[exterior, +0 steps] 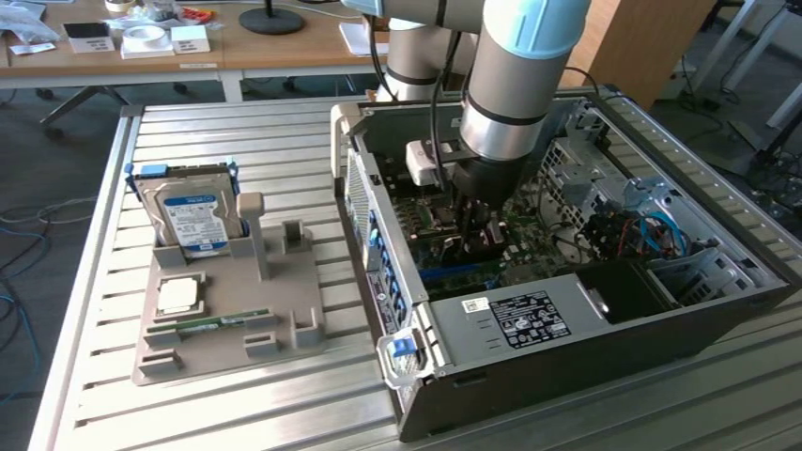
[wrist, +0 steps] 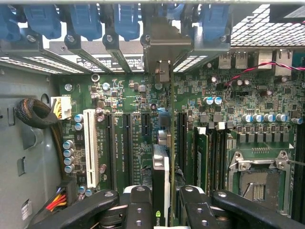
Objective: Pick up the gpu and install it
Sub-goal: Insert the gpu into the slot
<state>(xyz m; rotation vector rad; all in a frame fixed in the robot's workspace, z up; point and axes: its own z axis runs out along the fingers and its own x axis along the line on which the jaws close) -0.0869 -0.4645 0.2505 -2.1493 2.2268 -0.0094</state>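
Exterior view, left to right. A slatted metal table carries a grey moulded holder with upright slots. In it stands a silver hard drive with a blue-and-white label; a square chip and a narrow green RAM stick lie flat nearer the front. To the right lies an open black computer case, a labelled silver power supply at its near end. The grey arm reaches down into the case. Wrist view: the black gripper is clamped on the gpu, a thin card held edge-on over the green motherboard, its silver end bracket among the blue slot latches.
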